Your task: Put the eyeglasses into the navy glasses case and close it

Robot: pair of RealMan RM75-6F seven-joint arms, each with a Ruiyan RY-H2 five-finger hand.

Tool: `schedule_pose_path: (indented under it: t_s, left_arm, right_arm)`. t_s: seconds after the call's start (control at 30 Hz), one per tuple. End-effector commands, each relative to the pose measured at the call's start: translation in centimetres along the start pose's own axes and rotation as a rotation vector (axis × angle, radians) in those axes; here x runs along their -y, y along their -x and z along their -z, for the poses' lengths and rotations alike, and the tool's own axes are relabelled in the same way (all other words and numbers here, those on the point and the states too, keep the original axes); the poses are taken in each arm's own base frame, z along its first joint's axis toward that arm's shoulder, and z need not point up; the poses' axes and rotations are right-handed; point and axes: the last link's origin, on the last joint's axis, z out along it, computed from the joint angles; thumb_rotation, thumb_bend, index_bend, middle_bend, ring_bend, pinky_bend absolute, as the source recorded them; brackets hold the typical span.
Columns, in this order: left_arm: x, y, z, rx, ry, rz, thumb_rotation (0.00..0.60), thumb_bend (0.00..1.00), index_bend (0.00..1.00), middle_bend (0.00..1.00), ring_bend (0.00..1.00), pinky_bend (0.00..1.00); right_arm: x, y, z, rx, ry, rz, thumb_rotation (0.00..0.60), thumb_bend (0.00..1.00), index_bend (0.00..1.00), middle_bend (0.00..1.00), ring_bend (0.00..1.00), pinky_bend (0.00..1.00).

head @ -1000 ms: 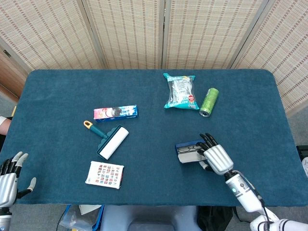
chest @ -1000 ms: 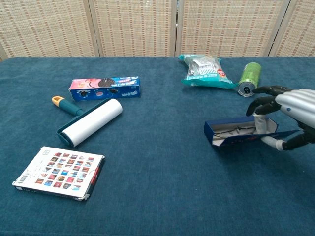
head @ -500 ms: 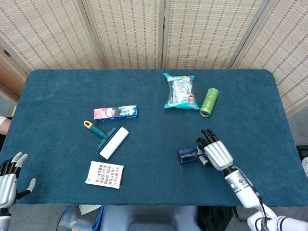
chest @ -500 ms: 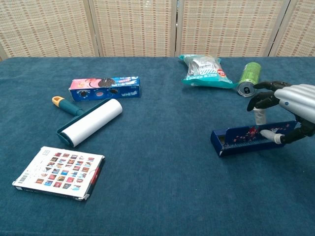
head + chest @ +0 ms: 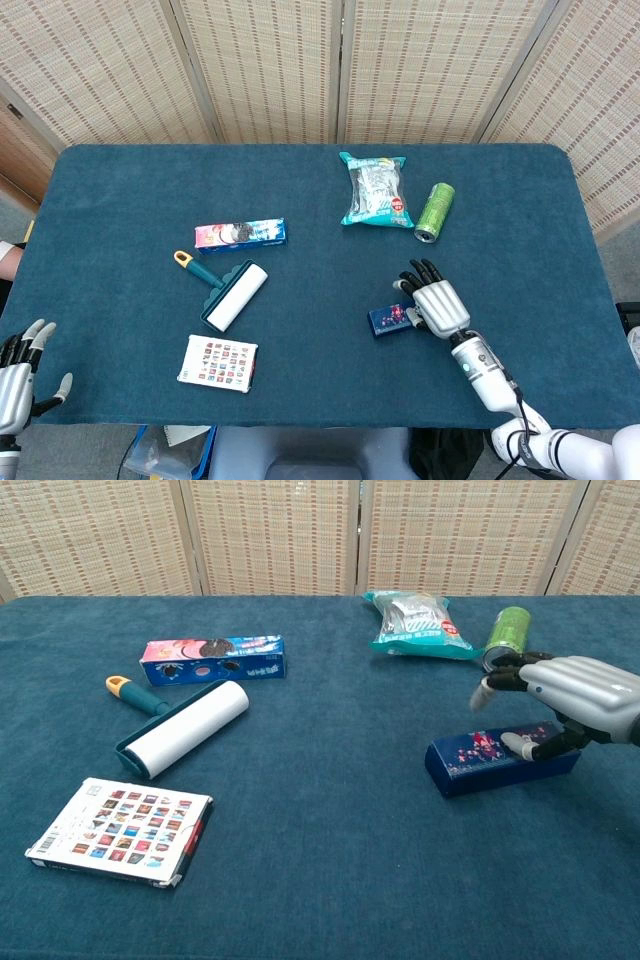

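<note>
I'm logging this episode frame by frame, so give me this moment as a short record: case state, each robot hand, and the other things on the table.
case: navy glasses case lies lid up, looks closed; eyeglasses not visible
right robot hand: right robot hand rests on the case's right end, only the thumb on the lid, other fingers raised past it
left robot hand: left robot hand off the table's near left corner, fingers apart, holds nothing
other items: lint roller, cookie box, card pack, snack bag, green can
surface: blue table

The head view looks steeply down from high up, taking in the whole bench [image 5: 120, 180]. The chest view sits low and near, facing the screen [image 5: 280, 535]. Both share the bench top.
</note>
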Motion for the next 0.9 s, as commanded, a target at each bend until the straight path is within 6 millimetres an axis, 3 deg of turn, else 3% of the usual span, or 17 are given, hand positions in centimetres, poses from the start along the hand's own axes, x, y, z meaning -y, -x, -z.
schedule_pose_path:
  t_s: [0.03, 0.33, 0.5, 0.7, 0.9]
  left_arm:
    - [0.0, 0.0, 0.0, 0.001, -0.001, 0.001, 0.600, 0.35, 0.10, 0.05, 0.07, 0.00]
    - [0.1, 0.0, 0.0, 0.002, -0.003, 0.003, 0.600, 0.35, 0.10, 0.05, 0.07, 0.00]
    - [0.1, 0.0, 0.0, 0.002, -0.004, 0.001, 0.600, 0.35, 0.10, 0.05, 0.07, 0.00]
    - [-0.2, 0.0, -0.1, 0.005, 0.006, -0.001, 0.600, 0.35, 0.10, 0.05, 0.07, 0.00]
    - [-0.4, -0.1, 0.1, 0.003, 0.010, -0.003, 0.600, 0.35, 0.10, 0.05, 0.07, 0.00]
  right_arm:
    - [0.0, 0.0, -0.4, -0.002, 0.005, -0.001, 0.600, 0.40, 0.08, 0.16, 0.02, 0.03]
    - [0.4, -0.7, -0.8, -0.015, -0.003, -0.045, 0.600, 0.38, 0.05, 0.14, 0.02, 0.03]
    - [0.2, -1.9, 1.3, -0.014, -0.032, -0.057, 0.600, 0.37, 0.05, 0.14, 0.02, 0.03]
    - [-0.3, -2.5, 3.7, 0.037, -0.029, -0.020, 0.600, 0.28, 0.05, 0.14, 0.02, 0.03]
    - [-0.3, -2.0, 2.9, 0.093, -0.015, 0.027, 0.600, 0.24, 0.06, 0.13, 0.01, 0.03]
